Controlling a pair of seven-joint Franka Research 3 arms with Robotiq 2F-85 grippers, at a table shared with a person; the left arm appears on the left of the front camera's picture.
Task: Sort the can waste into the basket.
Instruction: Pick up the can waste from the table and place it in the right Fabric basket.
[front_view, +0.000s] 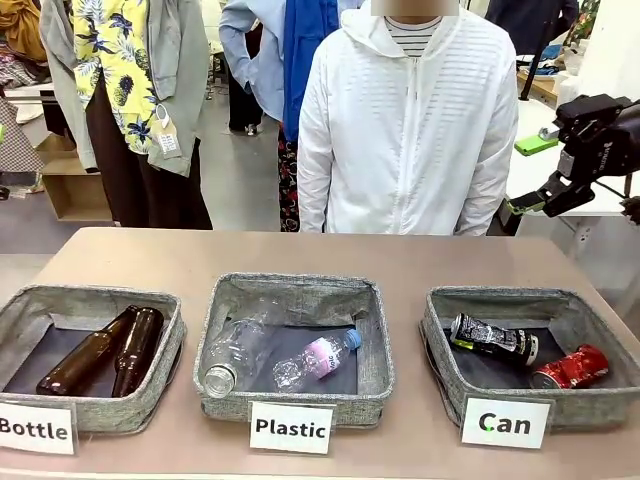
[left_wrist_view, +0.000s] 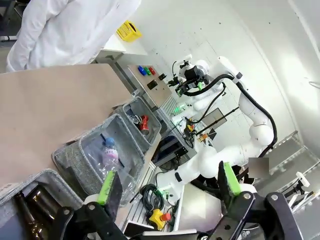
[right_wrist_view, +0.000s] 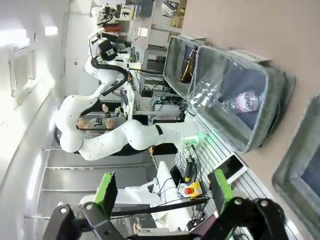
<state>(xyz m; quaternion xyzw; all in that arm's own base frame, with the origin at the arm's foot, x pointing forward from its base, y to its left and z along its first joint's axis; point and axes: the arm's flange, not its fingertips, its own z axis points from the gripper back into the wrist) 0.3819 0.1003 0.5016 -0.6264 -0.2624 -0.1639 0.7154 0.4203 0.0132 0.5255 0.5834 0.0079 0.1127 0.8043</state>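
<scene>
Beyond the basket (front_view: 445, 345) — right claw (front_view: 532, 175), open

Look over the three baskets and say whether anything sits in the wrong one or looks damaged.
Nothing is misplaced. The black can and the red can lie in the Can basket; both are crushed, as waste would be. Brown bottles and clear plastic bottles match their signs.

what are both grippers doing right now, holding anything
Left gripper: open, holding nothing.
Right gripper: open, holding nothing, raised beyond the basket.
</scene>
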